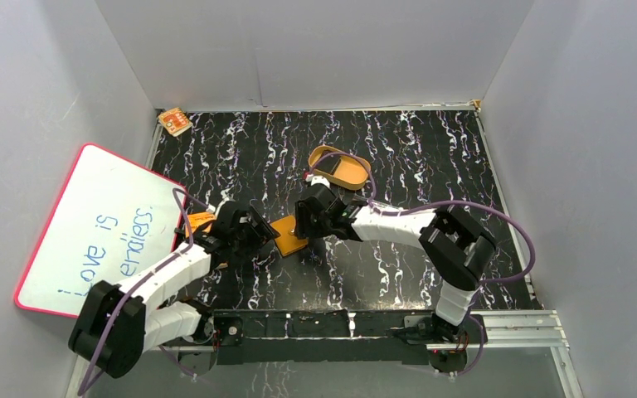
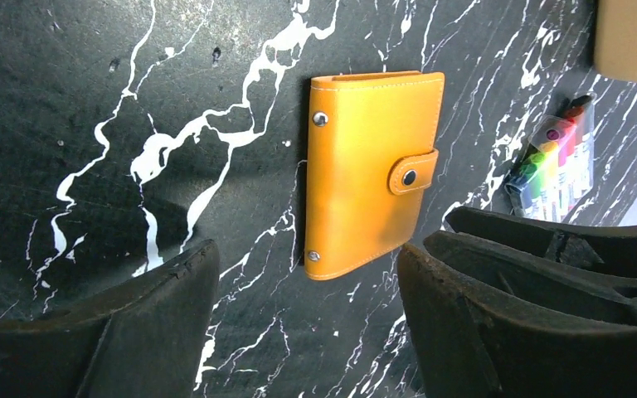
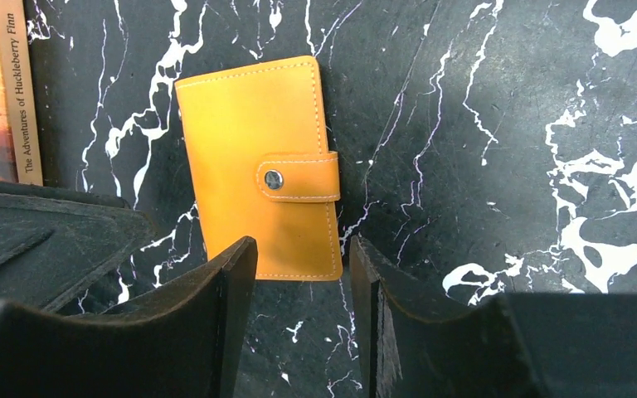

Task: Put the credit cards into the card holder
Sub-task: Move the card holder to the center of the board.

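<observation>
**Op A:** Where was the card holder (image 1: 289,236)?

**Op B:** Flat on the table (image 1: 398,149), snapped shut, betw. both arms. Left gripper (image 2: 307,274) was at its 9 o'clock, jaws wide, nothing in them. Right gripper (image 3: 303,257) was at 2, jaws narrower, also empty.

**Op A:** Handling?

**Op B:** I judged it light, soft leather, prob. slick. I'd pinch the long edges, clear of the snap tab (image 2: 413,172) on its 3 o'clock side.

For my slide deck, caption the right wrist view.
Right tool, jaws apart, poised at the snapped-shut orange card holder on the black marbled table.
</observation>
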`<state>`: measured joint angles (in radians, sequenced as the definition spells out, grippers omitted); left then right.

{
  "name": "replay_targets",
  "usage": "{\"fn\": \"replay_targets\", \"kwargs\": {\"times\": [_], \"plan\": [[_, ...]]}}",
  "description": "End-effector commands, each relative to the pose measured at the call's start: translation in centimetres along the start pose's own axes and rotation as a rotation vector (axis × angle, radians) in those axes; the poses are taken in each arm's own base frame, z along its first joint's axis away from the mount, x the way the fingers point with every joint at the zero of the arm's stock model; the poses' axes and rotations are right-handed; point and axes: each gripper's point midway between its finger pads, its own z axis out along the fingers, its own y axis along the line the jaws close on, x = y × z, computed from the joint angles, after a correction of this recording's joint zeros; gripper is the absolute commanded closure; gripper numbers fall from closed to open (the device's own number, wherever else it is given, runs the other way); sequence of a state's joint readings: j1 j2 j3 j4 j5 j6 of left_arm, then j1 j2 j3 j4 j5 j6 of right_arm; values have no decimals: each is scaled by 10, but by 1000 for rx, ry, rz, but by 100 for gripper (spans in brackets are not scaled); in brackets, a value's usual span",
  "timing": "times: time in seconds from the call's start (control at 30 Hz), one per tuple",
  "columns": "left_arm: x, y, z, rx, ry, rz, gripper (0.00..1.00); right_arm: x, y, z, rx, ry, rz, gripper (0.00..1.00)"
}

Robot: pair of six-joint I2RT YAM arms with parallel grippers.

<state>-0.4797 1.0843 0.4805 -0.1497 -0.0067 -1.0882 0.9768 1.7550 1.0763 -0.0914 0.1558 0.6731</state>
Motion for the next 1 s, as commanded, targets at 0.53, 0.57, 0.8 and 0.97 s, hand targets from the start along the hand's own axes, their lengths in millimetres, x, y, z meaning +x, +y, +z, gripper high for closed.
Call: {"fn": "replay_targets", "kwargs": {"times": [0.53,0.57,0.8,0.97], "plan": [[9,-9,31,13,90,42,35,35,-5,14,-87,100,84,55],[10,-7,32,10,97,43,37,36,-6,13,-88,99,85,57],[25,-4,36,53,149,51,63,50,-11,9,-95,136,88,69],[39,10,33,55,185,53,80,64,-20,-1,-91,150,101,76]]}}
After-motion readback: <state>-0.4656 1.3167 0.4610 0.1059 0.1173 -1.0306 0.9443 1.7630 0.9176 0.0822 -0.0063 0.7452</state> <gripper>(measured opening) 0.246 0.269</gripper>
